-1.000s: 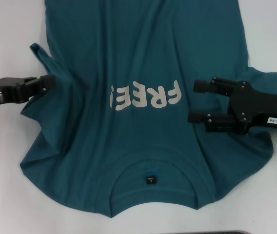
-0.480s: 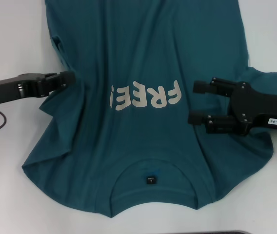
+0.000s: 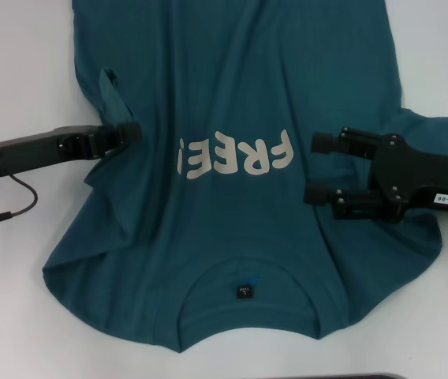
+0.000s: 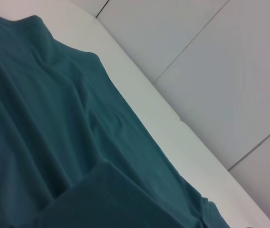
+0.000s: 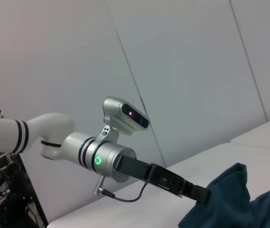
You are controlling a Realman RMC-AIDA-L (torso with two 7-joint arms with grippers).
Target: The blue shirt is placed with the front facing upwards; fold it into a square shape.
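Note:
The blue shirt lies face up on the white table, its collar and black label toward me and the white letters "FREE" across the chest. My left gripper is shut on the left sleeve, which stands bunched up and pulled in over the shirt's body. The right wrist view shows that left gripper pinching raised cloth. Over the shirt's right side, beside the letters, my right gripper is open with nothing between its fingers. Rumpled shirt cloth fills only part of the left wrist view.
Bare white table shows to the left and right of the shirt. A thin cable loops from my left arm over the table. The right sleeve lies spread out behind my right gripper. A dark strip runs along the near edge.
My left gripper has moved right, toward the shirt's middle, dragging the left sleeve in over the body. The right gripper has stayed where it was.

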